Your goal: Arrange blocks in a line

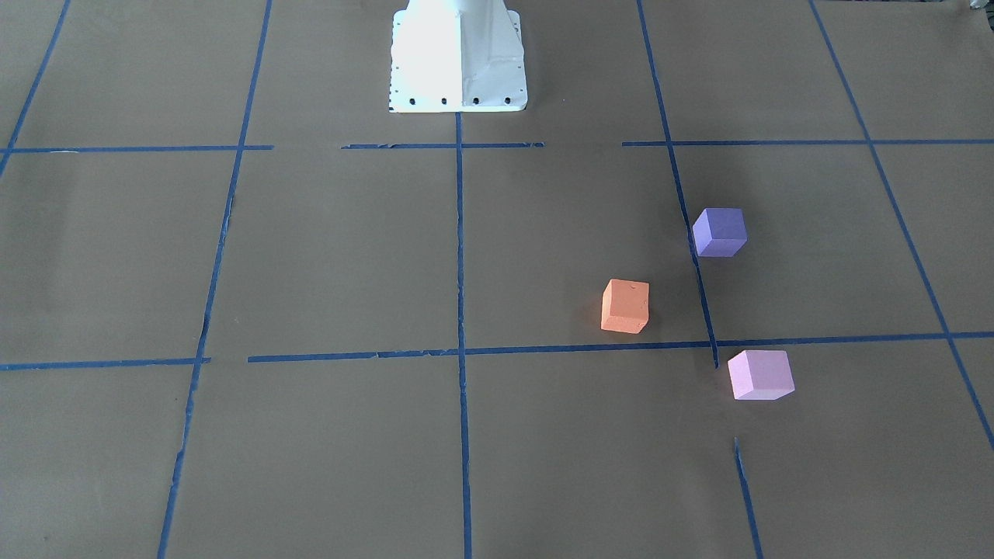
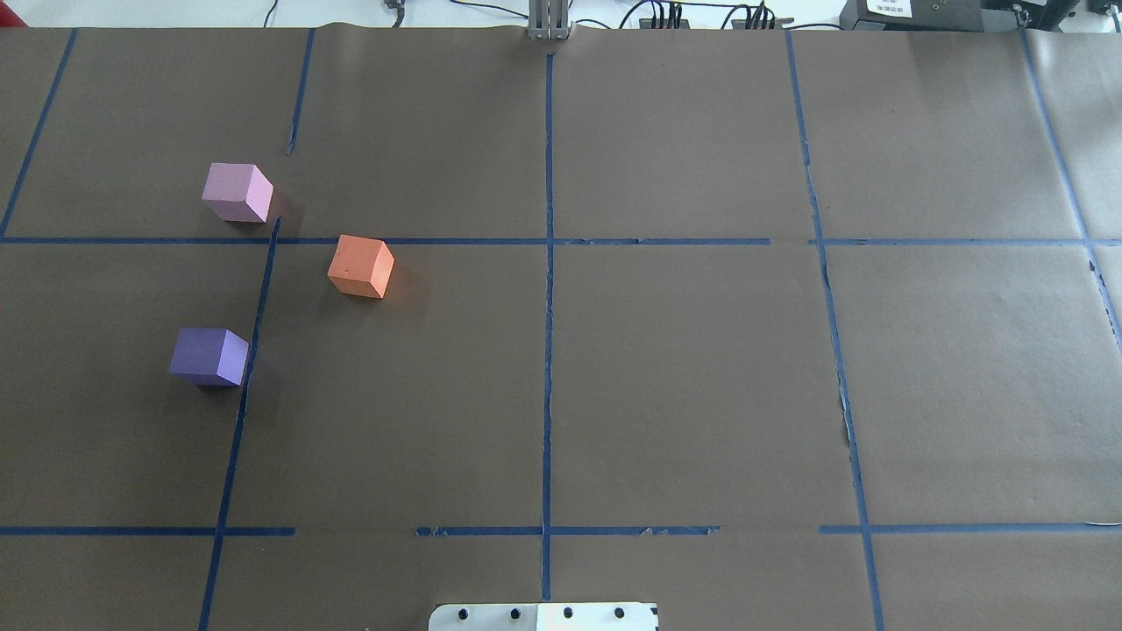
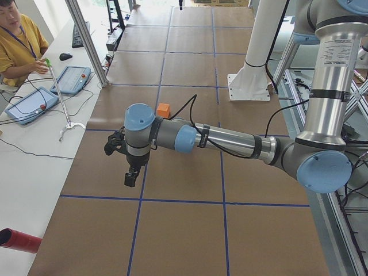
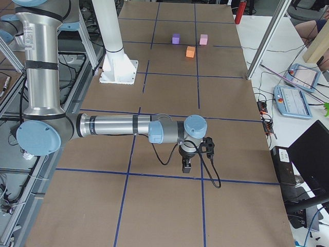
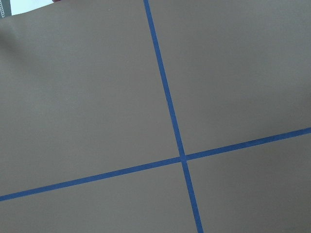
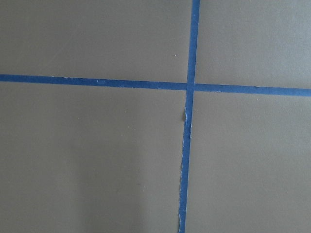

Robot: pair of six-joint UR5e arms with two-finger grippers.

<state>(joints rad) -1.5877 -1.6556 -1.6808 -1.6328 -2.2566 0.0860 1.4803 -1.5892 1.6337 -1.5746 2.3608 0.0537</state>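
Observation:
Three blocks lie apart in a loose triangle on the brown paper on the robot's left side. The orange block is nearest the middle. The pale pink block lies farther from the robot. The violet-blue block lies closer to the robot. All three show small in the exterior right view, orange, violet-blue, pink. My left gripper hangs over bare paper, away from the blocks. My right gripper hangs far from them at the table's other end. I cannot tell whether either is open or shut. Both wrist views show paper and blue tape, the left one also a bit of the white side bench.
The white robot base stands at the table's near middle edge. Blue tape lines grid the paper. An operator sits at a side bench with tablets. A red cylinder lies at the left end.

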